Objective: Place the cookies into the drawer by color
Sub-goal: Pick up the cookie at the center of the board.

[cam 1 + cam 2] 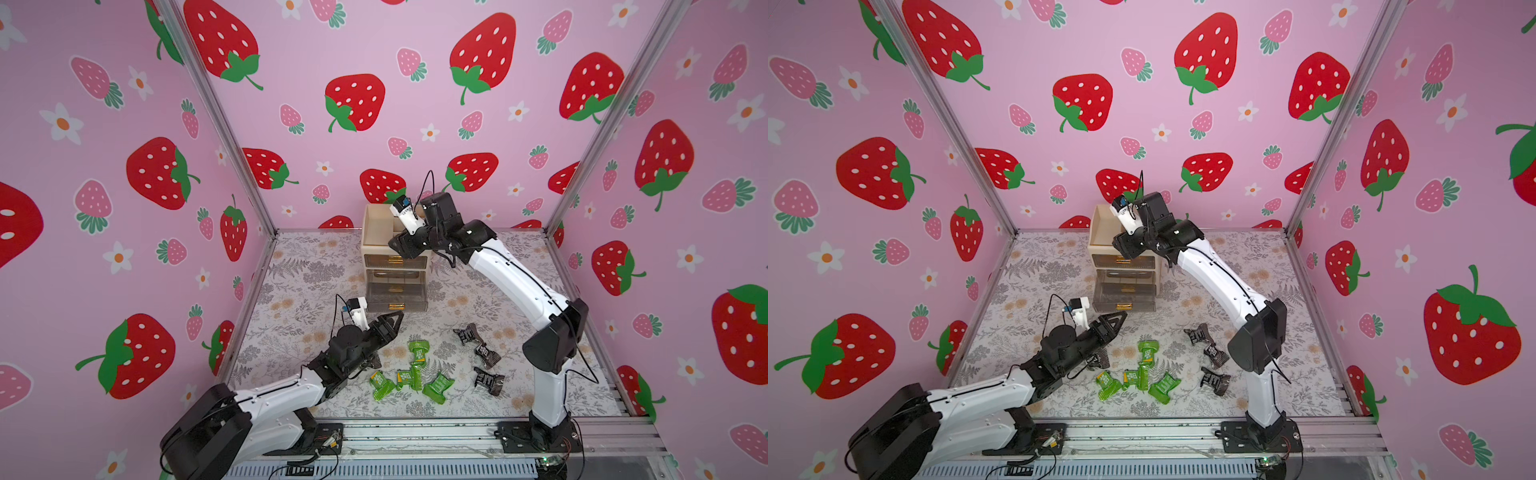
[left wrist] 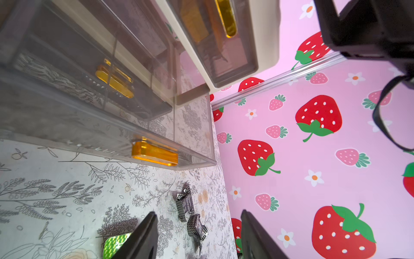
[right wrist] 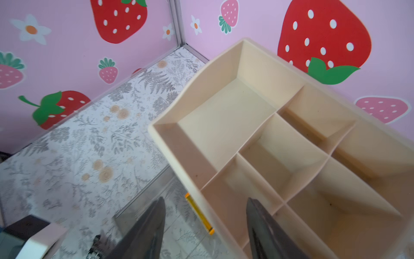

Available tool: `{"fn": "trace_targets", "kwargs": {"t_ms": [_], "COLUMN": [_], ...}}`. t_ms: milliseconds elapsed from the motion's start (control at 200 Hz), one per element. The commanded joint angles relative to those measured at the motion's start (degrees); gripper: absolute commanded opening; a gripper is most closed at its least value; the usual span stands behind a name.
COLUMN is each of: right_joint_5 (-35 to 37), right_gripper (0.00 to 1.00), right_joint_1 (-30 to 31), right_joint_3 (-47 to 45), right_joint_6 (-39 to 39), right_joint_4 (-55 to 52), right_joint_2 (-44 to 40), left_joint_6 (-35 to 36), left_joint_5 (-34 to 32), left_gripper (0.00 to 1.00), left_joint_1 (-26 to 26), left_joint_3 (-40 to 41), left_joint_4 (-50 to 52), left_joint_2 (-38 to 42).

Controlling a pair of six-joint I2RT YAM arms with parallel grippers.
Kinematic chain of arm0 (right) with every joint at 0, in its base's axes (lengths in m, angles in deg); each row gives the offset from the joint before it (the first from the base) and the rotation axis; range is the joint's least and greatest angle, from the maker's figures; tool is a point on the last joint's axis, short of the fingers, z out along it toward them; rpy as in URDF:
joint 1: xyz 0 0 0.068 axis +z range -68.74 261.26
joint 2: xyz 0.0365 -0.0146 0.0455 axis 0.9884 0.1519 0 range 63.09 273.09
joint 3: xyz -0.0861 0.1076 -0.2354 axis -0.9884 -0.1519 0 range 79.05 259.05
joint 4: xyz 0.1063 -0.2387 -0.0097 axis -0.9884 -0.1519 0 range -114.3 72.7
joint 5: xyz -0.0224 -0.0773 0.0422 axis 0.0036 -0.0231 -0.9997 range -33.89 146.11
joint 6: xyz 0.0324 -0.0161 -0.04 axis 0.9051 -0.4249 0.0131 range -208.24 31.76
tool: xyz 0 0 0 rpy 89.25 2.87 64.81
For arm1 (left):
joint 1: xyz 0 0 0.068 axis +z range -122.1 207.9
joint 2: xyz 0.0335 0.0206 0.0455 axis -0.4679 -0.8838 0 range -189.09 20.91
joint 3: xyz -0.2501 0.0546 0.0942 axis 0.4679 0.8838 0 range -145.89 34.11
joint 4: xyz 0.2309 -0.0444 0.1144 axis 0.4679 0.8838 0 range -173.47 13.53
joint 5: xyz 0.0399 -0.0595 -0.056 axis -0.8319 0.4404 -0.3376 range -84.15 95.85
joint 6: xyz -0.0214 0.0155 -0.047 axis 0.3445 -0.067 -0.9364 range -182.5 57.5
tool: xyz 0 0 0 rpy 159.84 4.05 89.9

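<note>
Now, left gripper (image 2: 198, 213) and right gripper (image 3: 205, 199) both gaping empty, we should pinch a shiny green wrapped cookie (image 1: 419, 350) mid-body, avoiding its ends.

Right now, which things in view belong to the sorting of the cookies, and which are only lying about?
For the job:
green cookies; black cookies; drawer unit, middle drawer pulled out; left gripper and right gripper, both open and holding nothing.

Only surroundings:
floral mat; strawberry walls; metal rail.

Cookies (image 1: 419, 351) scattered on table (image 1: 299, 299), before drawer (image 1: 376, 226).
</note>
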Motion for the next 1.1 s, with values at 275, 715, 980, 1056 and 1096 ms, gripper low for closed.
{"fn": "trace_targets", "kwargs": {"t_ms": [275,715,980,1056,1096], "right_joint_5": [3.45,8.7,10.01,11.65,11.88], "right_gripper": [0.66,0.67,0.71,0.71,0.71], "right_joint_1": [-0.01,9.25,13.99,15.53,15.94], "right_joint_3": [-36.72,-66.75,-67.8,-67.39,-67.28], "right_joint_6": [25.23,40.55,43.1,43.72,44.02], "right_joint_4": [7.81,13.44,18.85,18.6,18.49], "right_joint_2": [-29.73,-35.67,-29.04,-27.3,-26.24], "left_joint_6": [18.98,17.25,13.37,12.42,12.02], "left_joint_5": [9.1,5.01,1.78,0.36,0.2], "left_gripper": [0.77,0.81,0.81,0.81,0.81], "left_joint_1": [-0.29,-2.8,-9.58,-11.02,-11.64], "left_joint_3": [-11.61,-10.49,-8.24,-7.87,-7.54], "left_joint_4": [37.82,57.63,61.72,62.81,62.61], "left_joint_2": [10.03,10.45,9.28,8.64,8.36]}}
